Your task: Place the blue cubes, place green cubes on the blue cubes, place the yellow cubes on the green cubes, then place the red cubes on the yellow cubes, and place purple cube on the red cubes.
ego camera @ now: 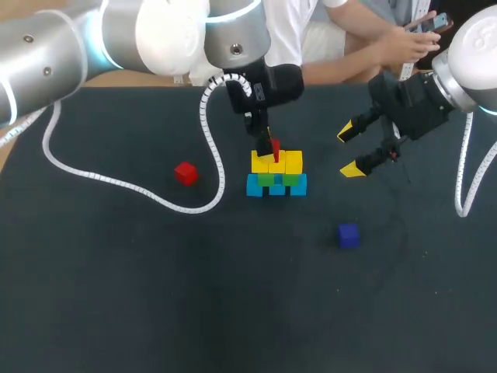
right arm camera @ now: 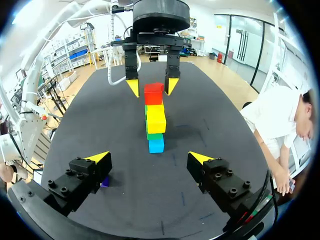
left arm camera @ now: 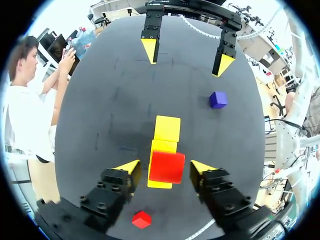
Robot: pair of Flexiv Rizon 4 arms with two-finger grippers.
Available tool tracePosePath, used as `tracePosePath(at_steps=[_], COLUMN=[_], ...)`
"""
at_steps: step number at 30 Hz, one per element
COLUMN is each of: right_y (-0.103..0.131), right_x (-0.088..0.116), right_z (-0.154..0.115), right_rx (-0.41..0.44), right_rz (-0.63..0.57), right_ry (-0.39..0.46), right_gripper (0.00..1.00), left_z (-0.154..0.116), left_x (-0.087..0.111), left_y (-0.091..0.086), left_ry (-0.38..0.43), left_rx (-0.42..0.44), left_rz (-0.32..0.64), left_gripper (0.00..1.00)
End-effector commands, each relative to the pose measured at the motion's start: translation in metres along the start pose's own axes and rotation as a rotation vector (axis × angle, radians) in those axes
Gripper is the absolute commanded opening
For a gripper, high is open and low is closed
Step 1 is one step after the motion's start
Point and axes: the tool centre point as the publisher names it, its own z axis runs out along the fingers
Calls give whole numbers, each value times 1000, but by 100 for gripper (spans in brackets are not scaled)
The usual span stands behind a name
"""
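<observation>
A stack stands mid-table: blue cubes (ego camera: 254, 186) at the base, green cubes (ego camera: 266, 179) on them, yellow cubes (ego camera: 293, 162) above. A red cube (ego camera: 275, 148) sits on the yellow layer near its middle. My left gripper (ego camera: 269, 146) hangs straight over it, open, and in the left wrist view a small gap shows on each side between the fingers and the red cube (left arm camera: 166, 166). My right gripper (ego camera: 349, 151) stands wide open and empty to the right of the stack, facing the stack (right arm camera: 155, 117). A purple cube (ego camera: 348, 235) lies at the front right.
A second red cube (ego camera: 185, 173) lies loose on the dark table (ego camera: 116, 295) left of the stack. The left arm's white cable (ego camera: 116, 183) loops across the table from the left to just beside the stack.
</observation>
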Motion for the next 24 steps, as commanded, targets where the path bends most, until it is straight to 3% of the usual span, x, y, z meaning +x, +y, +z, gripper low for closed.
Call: tracePosePath(at_steps=[1, 16, 24], right_y=[0, 0, 0], right_x=[0, 0, 0], right_z=[0, 0, 0], right_rx=[1, 1, 1], right_rz=[-1, -1, -1], right_ry=[-1, -1, -1], right_gripper=[100, 100, 100], left_z=[-2, -13, -28], left_x=[3, 19, 33], left_y=[-3, -15, -25], left_ry=[-6, -98, -141], left_rx=[-9, -69, -142], left_rz=[-6, -71, -97], left_gripper=[100, 100, 100])
